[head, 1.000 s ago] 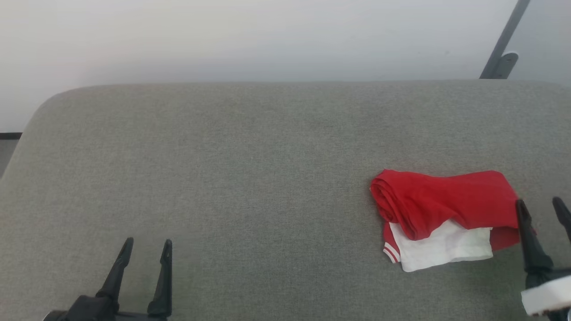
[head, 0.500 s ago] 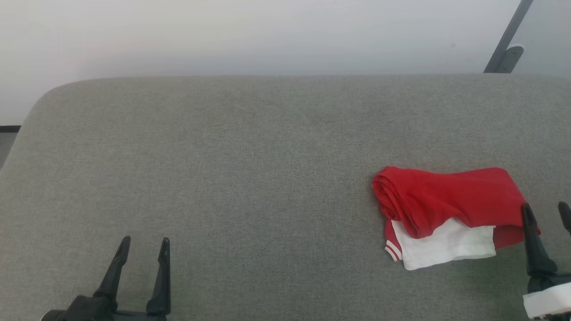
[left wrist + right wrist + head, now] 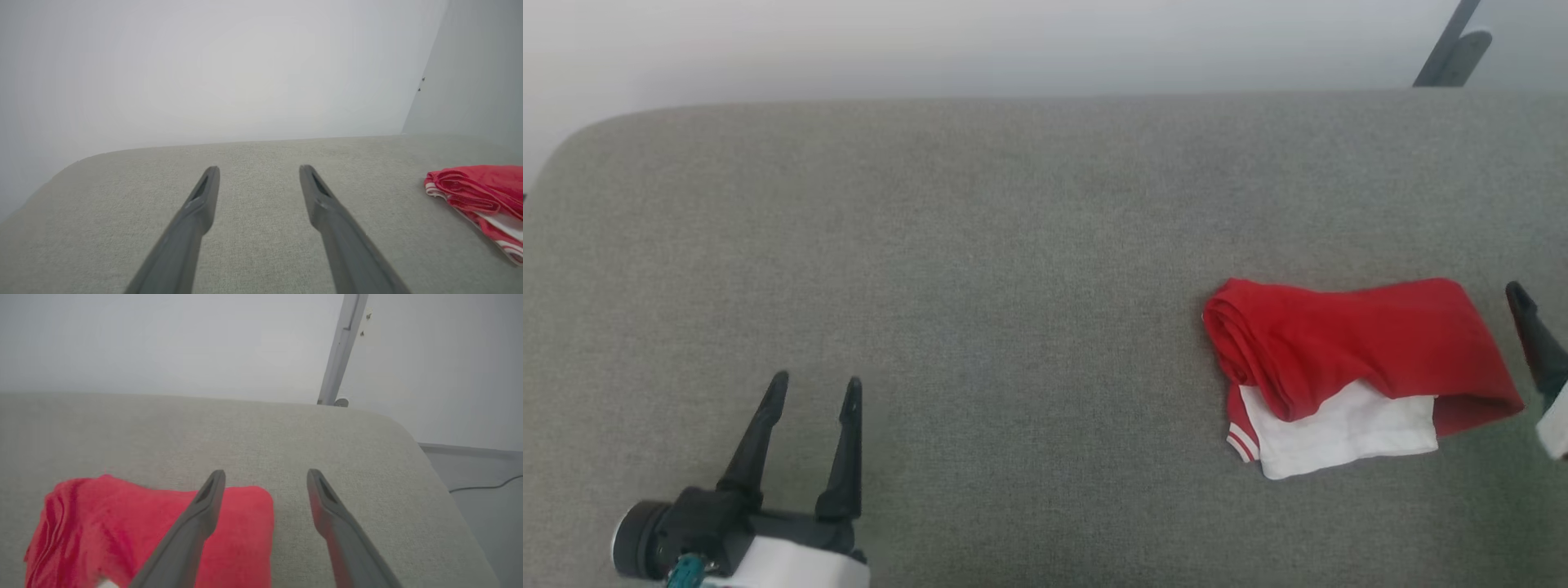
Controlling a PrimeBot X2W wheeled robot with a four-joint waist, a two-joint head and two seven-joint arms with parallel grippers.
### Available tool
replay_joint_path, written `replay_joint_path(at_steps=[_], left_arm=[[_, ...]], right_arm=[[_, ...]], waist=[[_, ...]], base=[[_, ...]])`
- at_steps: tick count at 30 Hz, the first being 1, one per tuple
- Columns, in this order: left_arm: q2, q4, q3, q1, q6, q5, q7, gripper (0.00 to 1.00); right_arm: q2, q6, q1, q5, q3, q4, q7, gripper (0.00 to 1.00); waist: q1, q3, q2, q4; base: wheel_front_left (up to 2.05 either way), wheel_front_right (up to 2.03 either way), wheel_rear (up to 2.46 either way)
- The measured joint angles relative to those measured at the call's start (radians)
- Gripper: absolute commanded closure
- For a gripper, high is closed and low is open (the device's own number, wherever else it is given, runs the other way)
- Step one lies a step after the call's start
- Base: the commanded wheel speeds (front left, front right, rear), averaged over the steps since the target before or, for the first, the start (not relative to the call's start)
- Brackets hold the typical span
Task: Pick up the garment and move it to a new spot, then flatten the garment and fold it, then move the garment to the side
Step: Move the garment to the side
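My left gripper point(image 3: 817, 380) hangs over the near left part of the bench point(image 3: 1013, 245), its two dark fingers spread wide with nothing between them. In my left wrist view those fingers point(image 3: 192, 220) point across bare grey fabric toward the far edge, and the garment point(image 3: 478, 183) shows as a low bundle off to the right.

The garment point(image 3: 1347, 351) lies on the right part of the bench, well apart from my left gripper. It is a folded bundle, red on top with rolled folds at its left end. A white sleeve pokes out along its near side, with red-and-white striped trim at the sleeve's left corner.

My right gripper point(image 3: 266, 472) is just beside the garment's right end, its fingers also spread wide and holding nothing. In the head view one dark finger point(image 3: 1534, 343) rises at the right border, with a strip of bare fabric between it and the red cloth. Seen from my right wrist, the left finger crosses in front of the red cloth and the right one stands over bare bench.

The bench is covered in grey woven fabric, with rounded far corners. Behind it is a plain pale wall point(image 3: 931, 41). A slanted post point(image 3: 1450, 53) stands beyond the far right corner. Past the right edge a thin cable point(image 3: 486, 486) runs over grey floor.
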Motion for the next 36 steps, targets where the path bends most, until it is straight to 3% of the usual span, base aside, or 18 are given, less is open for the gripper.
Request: replay_joint_path(at_steps=[8,12,17,25,26,27,28,29,36], left_arm=[[-0.004,0.016,-0.03,-0.084,0.0,-0.003,0.0,0.0],[-0.004,0.018,-0.041,-0.119,0.0,-0.004,0.0,0.0],[0.002,0.016,-0.056,-0.172,0.0,-0.004,0.0,0.0],[0.017,0.028,-0.08,-0.229,0.0,-0.004,0.0,0.0],[0.019,0.03,-0.081,-0.232,0.0,-0.004,0.0,0.0],[0.023,0.031,-0.083,-0.235,0.0,-0.003,0.0,0.0],[0.027,0.033,-0.083,-0.239,0.0,-0.002,0.0,0.0],[0.03,0.033,-0.081,-0.243,0.0,-0.002,0.0,0.0],[0.056,0.028,-0.091,-0.252,0.0,0.005,0.0,0.0]], right_arm=[[-0.074,0.0,-0.121,0.133,0.043,0.056,0.423,0.0],[-0.084,0.0,-0.144,0.167,0.073,0.058,0.554,0.0],[-0.078,0.0,-0.177,0.184,0.096,0.064,0.635,0.0],[-0.062,0.001,-0.207,0.194,0.129,0.069,0.649,0.0],[-0.061,0.001,-0.208,0.196,0.133,0.068,0.649,0.12],[-0.06,0.001,-0.21,0.197,0.138,0.067,0.645,0.56],[-0.056,0.001,-0.213,0.203,0.139,0.067,0.638,0.87],[-0.049,0.001,-0.216,0.207,0.139,0.067,0.626,1.0],[-0.015,0.002,-0.23,0.224,0.15,0.071,0.499,1.0]], waist=[[0.0001,0.063,0.0,-0.002],[0.0,0.1,0.0,-0.005],[0.0,0.157,0.0,-0.009],[0.0001,0.24,0.0,-0.022],[0.0,0.246,0.0,-0.025],[0.0001,0.252,0.0,-0.029],[0.0001,0.257,0.0,-0.033],[0.0,0.261,0.0,-0.039],[0.0001,0.281,0.0,-0.094]], base=[[0.0,0.0,0.0],[0.0,0.0,0.0],[0.0,0.0,0.0],[0.0,0.0,0.0],[0.0,0.0,0.0],[0.0,0.0,0.0],[0.0,0.0,0.0],[0.0,0.0,0.0],[0.0,0.0,0.0]])
